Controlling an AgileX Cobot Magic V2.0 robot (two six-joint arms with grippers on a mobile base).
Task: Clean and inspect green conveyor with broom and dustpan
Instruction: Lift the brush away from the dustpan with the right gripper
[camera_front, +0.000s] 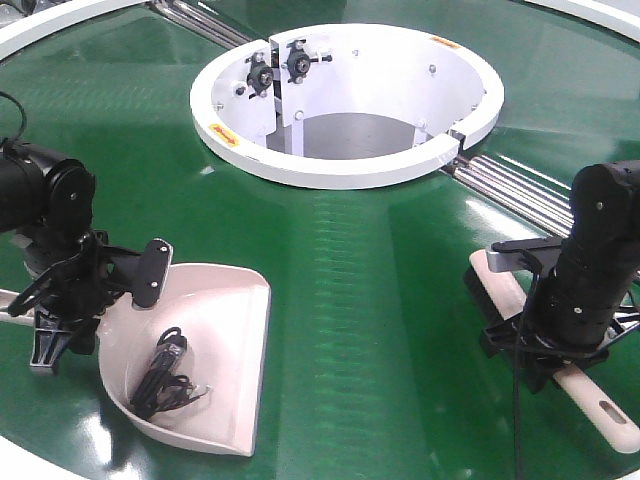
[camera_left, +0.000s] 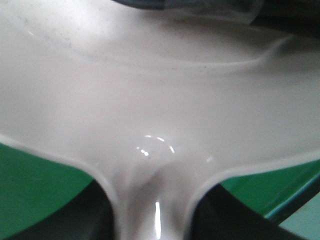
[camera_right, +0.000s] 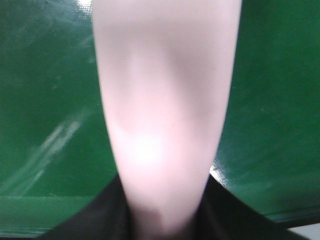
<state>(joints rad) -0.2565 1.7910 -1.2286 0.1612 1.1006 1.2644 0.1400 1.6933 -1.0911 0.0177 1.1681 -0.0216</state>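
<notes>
Your left pincer (camera_front: 62, 318) clamps the dustpan (camera_front: 215, 340) at near left; your right pincer (camera_front: 545, 345) clamps the broom (camera_front: 598, 408) on the green conveyor (camera_front: 380, 290).

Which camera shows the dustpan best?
The exterior front-facing view: almost all of the dustpan shows there. The left wrist view gives only a blurry close-up where pan meets handle; the right wrist view shows none of it.

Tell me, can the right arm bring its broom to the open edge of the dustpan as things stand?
Probably yes. Only bare green conveyor lies between the broom in the right fingers and the open edge of the dustpan; the white housing sits farther back.
</notes>
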